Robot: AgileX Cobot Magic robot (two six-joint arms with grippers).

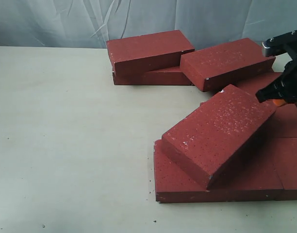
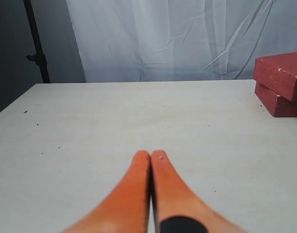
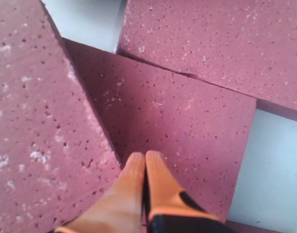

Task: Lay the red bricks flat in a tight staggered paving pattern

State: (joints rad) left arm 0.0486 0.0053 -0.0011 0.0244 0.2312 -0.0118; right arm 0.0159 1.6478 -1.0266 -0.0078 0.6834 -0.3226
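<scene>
The bricks [image 1: 289, 160] fill the right half of the exterior view, on a pale worktop [image 1: 66, 136]. At lower right, a flat layer [image 1: 187, 187] of them lies side by side with tight joints and runs to the right edge of the frame. A tilted brick [image 1: 219, 133] leans across this layer, its low corner resting near the layer's front edge and its other end raised toward the upper right. At upper centre stands a stack [image 1: 151, 63] of two, the top one skewed over the lower. Just right of the stack, another brick [image 1: 226, 63] lies askew, its right part over a further one.

The right end effector [image 1: 278, 101] is at the right edge, its orange tips beside the raised end of the tilted brick; I cannot tell if they touch it. Its wrist view shows the fingers [image 3: 131, 179] pressed together, holding nothing, over brick faces.

The left end effector [image 2: 150, 156] is outside the exterior view. Its wrist view shows it closed and empty above bare worktop, well apart from the stack. A pale curtain [image 1: 51, 22] hangs behind.
</scene>
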